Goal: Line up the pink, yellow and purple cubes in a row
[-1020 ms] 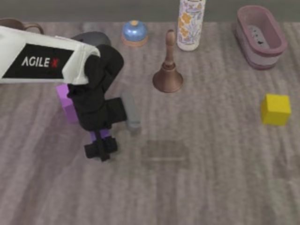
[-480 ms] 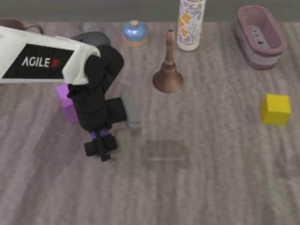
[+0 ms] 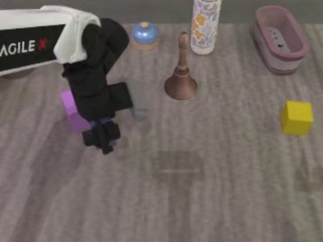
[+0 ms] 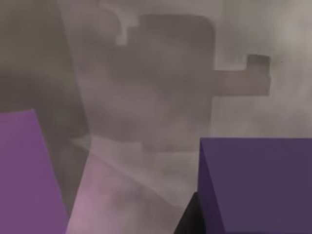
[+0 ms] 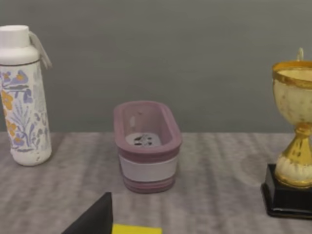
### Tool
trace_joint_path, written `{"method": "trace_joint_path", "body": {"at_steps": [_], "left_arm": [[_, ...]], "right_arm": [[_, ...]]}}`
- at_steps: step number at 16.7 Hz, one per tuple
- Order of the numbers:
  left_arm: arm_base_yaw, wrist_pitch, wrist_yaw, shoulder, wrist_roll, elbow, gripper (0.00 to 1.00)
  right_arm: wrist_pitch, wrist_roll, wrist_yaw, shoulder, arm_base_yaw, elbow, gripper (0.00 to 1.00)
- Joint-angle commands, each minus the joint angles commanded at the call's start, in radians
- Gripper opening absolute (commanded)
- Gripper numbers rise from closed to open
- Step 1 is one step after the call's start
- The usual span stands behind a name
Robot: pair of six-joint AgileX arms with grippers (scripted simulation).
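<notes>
Grey wood-grain table (image 3: 212,201) fills the top view. The left gripper (image 3: 102,136), clenched on the purple cube (image 3: 106,122), has risen and drifted toward the far left in the last second, so the cube looks lifted for carrying. The pink cube (image 3: 70,108) sits just beside it, and the yellow cube (image 3: 297,117) lies well apart at the right. The left wrist view shows the purple cube (image 4: 258,185) close up and the gripper's shadow on the table. The right wrist view shows a sliver of the yellow cube (image 5: 136,229); whether the parked right gripper's fingers are parted cannot be told.
</notes>
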Motion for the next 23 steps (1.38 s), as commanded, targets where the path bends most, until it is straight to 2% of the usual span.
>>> {"method": "trace_joint_path", "body": {"at_steps": [6,8,11,19,23], "left_arm": [[-0.005,-0.021,0.000,-0.011,-0.001,0.014,0.00],[-0.034,-0.042,-0.001,0.016,-0.009,0.049,0.00],[-0.126,-0.105,-0.001,0.097,-0.042,0.181,0.00],[-0.435,-0.315,-0.002,0.349,-0.174,0.681,0.00],[-0.486,-0.345,-0.002,0.383,-0.199,0.743,0.00]], "right_arm": [[0.000,0.000,0.000,0.000,0.000,0.000,1.00],[0.000,0.000,0.000,0.000,0.000,0.000,1.00],[0.000,0.000,0.000,0.000,0.000,0.000,1.00],[0.000,0.000,0.000,0.000,0.000,0.000,1.00],[0.000,0.000,0.000,0.000,0.000,0.000,1.00]]}}
